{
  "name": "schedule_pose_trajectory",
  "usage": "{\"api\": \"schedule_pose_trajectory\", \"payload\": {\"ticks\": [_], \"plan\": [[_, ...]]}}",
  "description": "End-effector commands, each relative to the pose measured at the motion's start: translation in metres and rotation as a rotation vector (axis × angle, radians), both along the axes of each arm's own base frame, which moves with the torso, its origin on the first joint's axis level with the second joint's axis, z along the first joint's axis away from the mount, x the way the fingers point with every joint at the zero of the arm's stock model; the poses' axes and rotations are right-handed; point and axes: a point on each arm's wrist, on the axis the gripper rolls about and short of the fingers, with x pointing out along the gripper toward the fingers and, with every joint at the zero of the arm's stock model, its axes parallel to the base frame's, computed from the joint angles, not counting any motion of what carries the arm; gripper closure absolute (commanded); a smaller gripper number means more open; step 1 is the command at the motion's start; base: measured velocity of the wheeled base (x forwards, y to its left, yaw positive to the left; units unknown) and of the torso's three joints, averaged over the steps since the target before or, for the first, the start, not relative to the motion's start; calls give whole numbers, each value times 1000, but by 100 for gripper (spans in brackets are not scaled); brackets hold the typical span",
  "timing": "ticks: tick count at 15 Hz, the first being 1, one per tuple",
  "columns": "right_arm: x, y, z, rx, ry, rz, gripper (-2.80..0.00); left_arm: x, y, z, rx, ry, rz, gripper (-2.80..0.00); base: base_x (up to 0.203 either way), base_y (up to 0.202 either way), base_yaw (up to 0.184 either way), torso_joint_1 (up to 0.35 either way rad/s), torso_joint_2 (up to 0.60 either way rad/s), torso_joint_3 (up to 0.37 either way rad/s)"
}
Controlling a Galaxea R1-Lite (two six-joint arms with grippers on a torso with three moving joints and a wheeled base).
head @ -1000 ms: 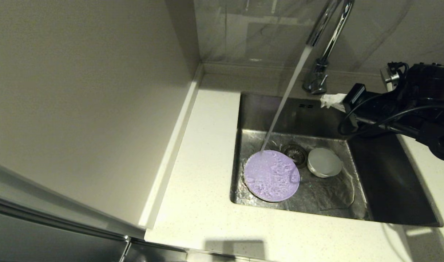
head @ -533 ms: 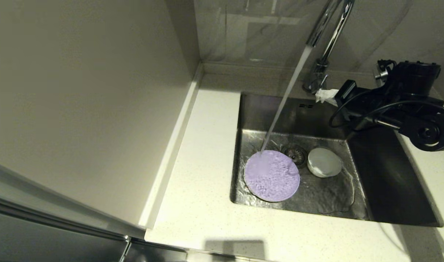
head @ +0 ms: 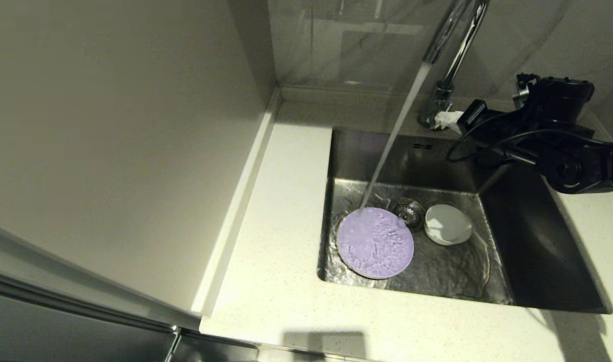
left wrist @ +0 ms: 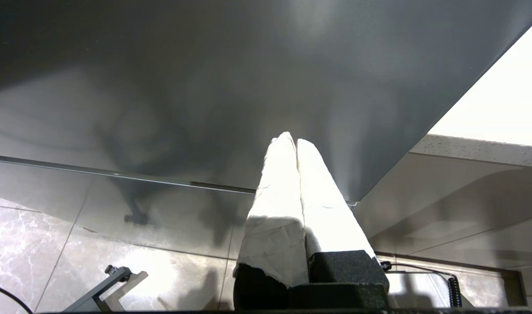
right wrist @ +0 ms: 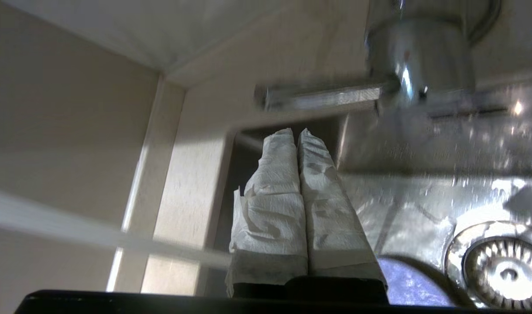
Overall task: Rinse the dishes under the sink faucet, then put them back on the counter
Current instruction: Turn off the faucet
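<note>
The white speckled table [head: 281, 281] wraps the steel sink [head: 537, 261], which is set toward its back edge. The chrome faucet [head: 449, 55] rises at the sink's back rim, and its stream falls onto the lavender plate [head: 375, 243], which lies flat at the sink's front-left corner. The white bowl [head: 448, 224] sits just beside it on the basin floor, with the drain strainer [head: 408, 211] between them. The right end effector [head: 447, 119] hangs at the faucet's base, just beside its side lever [right wrist: 318, 96], its paper-wrapped fingers [right wrist: 288, 196] pressed together and holding nothing. The left end effector [left wrist: 294, 141], likewise pinched together and empty, sits parked below the table's edge.
</note>
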Motion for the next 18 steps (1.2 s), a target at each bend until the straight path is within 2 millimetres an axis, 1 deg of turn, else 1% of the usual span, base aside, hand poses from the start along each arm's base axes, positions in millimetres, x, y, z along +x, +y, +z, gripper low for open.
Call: {"api": "schedule_pose_trajectory", "payload": {"ticks": [1, 6, 14, 15, 17, 18], "plan": [[12, 0, -2, 6, -12, -2, 0, 0, 0, 0, -1, -2, 1, 0, 0, 0, 0, 0, 0, 0], [33, -3, -1, 25, -52, -8, 0, 0, 0, 0, -1, -2, 1, 0, 0, 0, 0, 0, 0, 0], [63, -5, 17, 54, -188, -6, 0, 0, 0, 0, -1, -2, 1, 0, 0, 0, 0, 0, 0, 0], [65, -5, 15, 51, -192, -7, 0, 0, 0, 0, -1, -2, 1, 0, 0, 0, 0, 0, 0, 0], [62, -7, 23, 53, -244, -11, 0, 0, 0, 0, -1, -2, 1, 0, 0, 0, 0, 0, 0, 0], [58, -11, 30, 52, -273, -19, 0, 0, 0, 0, -1, -2, 1, 0, 0, 0, 0, 0, 0, 0]]}}
